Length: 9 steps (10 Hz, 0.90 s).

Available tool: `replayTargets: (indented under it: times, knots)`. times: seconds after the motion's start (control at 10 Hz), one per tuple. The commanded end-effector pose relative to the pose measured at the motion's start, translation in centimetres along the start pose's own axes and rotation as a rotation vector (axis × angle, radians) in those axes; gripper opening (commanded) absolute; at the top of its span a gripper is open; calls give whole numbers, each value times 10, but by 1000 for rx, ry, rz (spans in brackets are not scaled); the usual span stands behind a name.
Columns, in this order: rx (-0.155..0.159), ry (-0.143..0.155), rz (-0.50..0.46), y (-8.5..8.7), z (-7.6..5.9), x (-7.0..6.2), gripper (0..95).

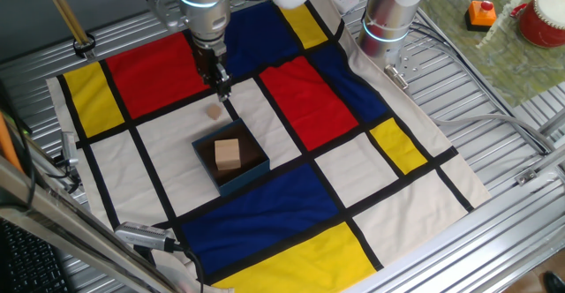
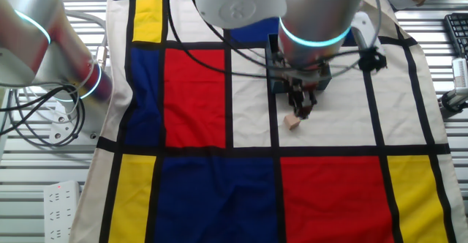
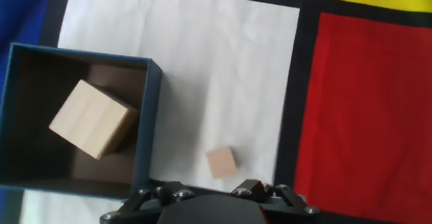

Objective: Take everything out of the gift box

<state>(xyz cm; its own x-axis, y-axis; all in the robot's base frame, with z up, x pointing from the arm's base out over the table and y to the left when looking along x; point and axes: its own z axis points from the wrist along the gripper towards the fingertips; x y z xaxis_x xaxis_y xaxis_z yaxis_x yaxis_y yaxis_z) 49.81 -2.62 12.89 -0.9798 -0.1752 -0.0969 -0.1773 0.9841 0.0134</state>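
Note:
The gift box [image 1: 250, 175], dark blue outside and brown inside, sits on the patterned cloth with a large tan wooden block [image 1: 228, 154] inside it. A much smaller tan block [image 1: 214, 113] lies on a white square of cloth just outside the box. My gripper [image 1: 222, 86] hangs directly above this small block, open and empty, clear of it. In the hand view the box [image 3: 152, 109] is at the left with the large block [image 3: 92, 119] tilted inside, and the small block [image 3: 221, 162] lies right of it. The other fixed view shows the gripper [image 2: 302, 110] over the small block [image 2: 293, 122].
The arm's base [image 1: 388, 15] stands at the cloth's far edge. An orange box with a red push button and a red drum [image 1: 543, 19] sit on a green mat at the far right. Cables and a power strip [image 2: 62, 199] lie beside the cloth.

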Motion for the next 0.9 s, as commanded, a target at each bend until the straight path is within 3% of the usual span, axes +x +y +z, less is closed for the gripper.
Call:
replayTargets:
  times: [0.1,0.5,0.6,0.7,0.9]
  knots:
    - [-14,-24,13,23,-6,-8,570]
    - [-8,-17,-42,63,-6,-28,570]
    - [-11,-17,-57,72,-7,-32,380]
    - [-15,-16,-79,80,-6,-33,380]
    - [-28,-14,-231,96,-3,-30,380]
